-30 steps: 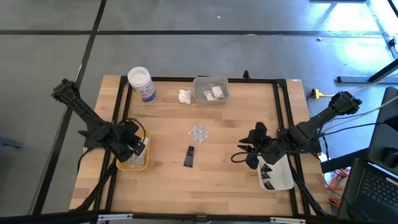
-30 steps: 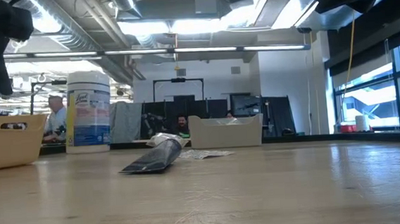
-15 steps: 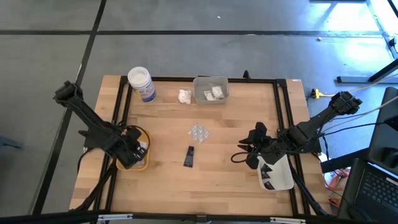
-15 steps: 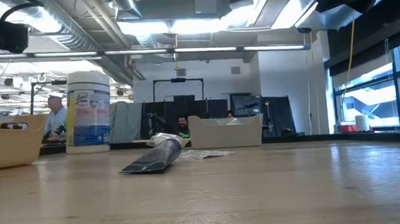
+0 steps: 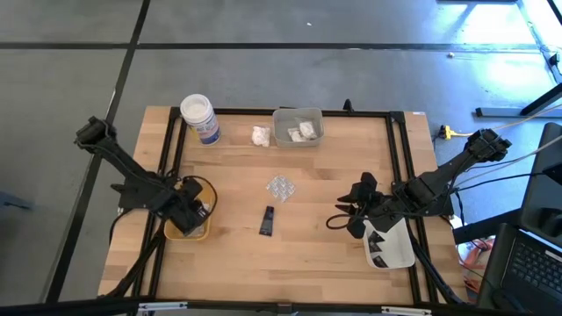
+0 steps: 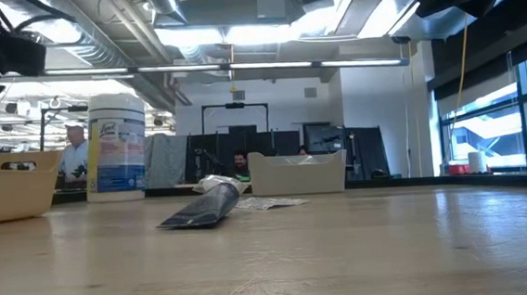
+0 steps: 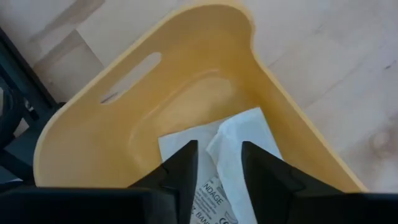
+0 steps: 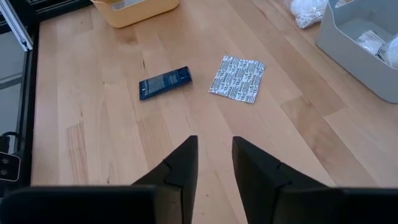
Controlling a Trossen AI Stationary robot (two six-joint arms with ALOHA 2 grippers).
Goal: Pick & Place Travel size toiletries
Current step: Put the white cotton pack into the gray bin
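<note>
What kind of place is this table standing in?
Probably an open lab or workshop rather than a home. The low view shows exposed ceiling ducts and strip lights, dark monitors and equipment racks behind the wooden table, and a person working far off.

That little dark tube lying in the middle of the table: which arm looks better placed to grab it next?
Probably the right. The right gripper hangs open over bare wood, facing the dark tube with nothing between them. The left gripper is down inside the yellow tray, over a white sachet.
</note>
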